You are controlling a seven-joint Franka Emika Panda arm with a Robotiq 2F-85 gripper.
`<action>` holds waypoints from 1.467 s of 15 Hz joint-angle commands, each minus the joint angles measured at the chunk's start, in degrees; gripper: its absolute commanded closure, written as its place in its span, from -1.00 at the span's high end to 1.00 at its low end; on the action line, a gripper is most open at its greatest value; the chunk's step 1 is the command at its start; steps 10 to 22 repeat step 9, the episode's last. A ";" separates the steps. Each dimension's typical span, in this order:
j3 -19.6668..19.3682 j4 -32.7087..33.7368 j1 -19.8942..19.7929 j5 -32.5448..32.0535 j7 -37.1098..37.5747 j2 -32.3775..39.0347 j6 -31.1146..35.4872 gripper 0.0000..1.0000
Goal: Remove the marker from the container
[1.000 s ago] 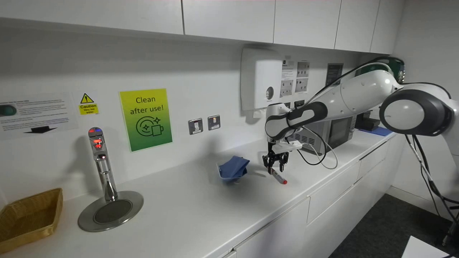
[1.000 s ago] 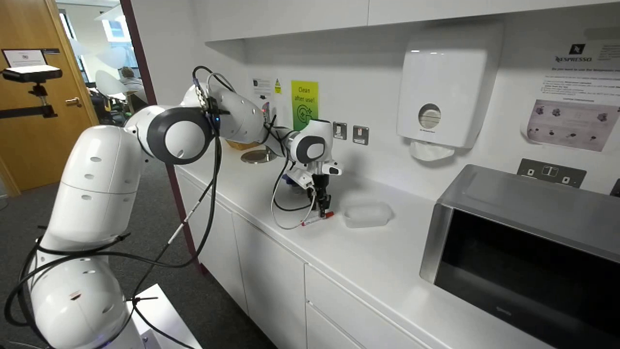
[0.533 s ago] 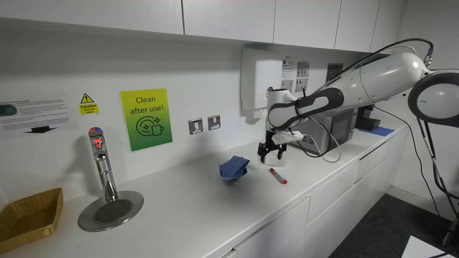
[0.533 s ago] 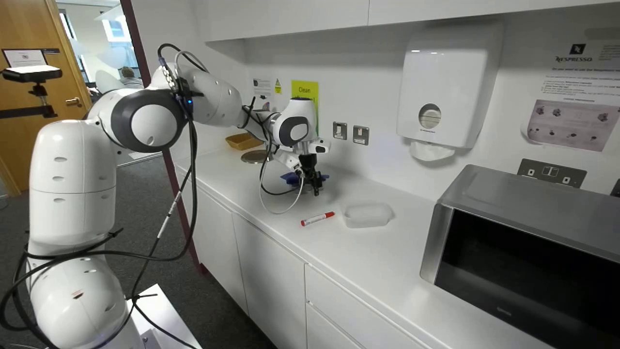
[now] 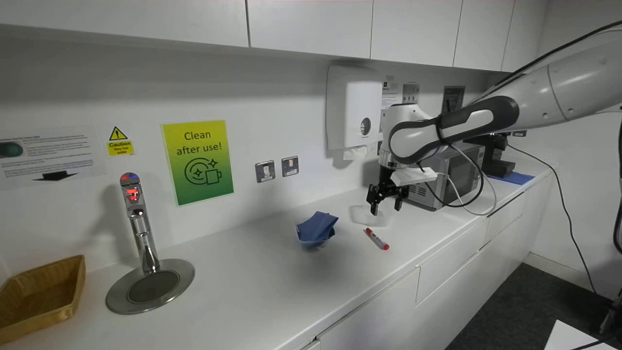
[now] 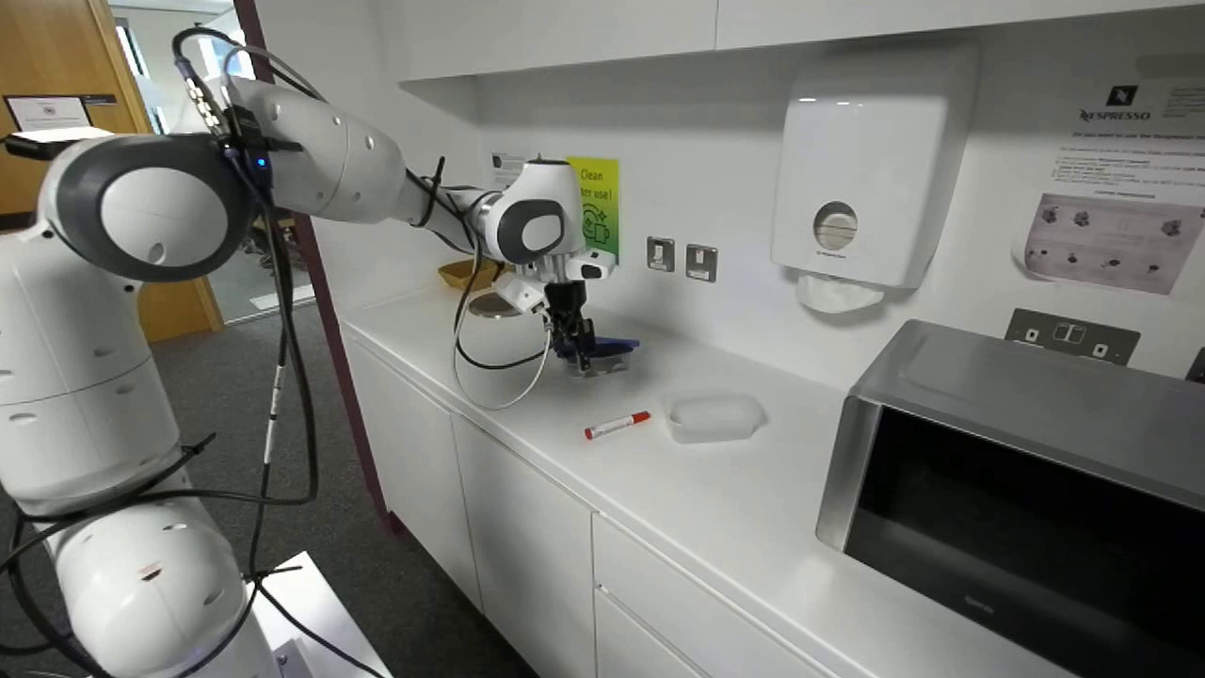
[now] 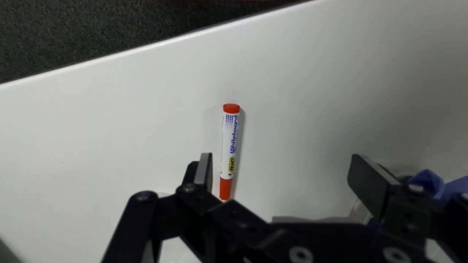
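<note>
One red marker (image 7: 229, 146) lies on the counter (image 5: 218, 291), outside the blue-filled tub (image 6: 608, 364), so I judge it removed; probably therefore the gripper (image 5: 387, 209) has its fingers (image 7: 203, 171) wide apart, gripping nothing.

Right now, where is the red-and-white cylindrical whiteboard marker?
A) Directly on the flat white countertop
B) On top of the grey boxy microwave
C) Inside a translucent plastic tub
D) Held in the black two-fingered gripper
A: in both exterior views the marker lies flat on the countertop, apart from the gripper, which is open in the wrist view.
</note>
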 commanded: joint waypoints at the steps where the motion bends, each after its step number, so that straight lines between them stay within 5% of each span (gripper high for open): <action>1: 0.91 -6.91 -1.60 -0.42 -0.61 -8.47 -4.65 1.00; 4: 1.08 -8.66 -2.15 -0.42 -0.43 -11.42 -8.56 1.00; 22: 1.36 -7.46 -2.66 0.18 -0.29 -9.77 -7.54 1.00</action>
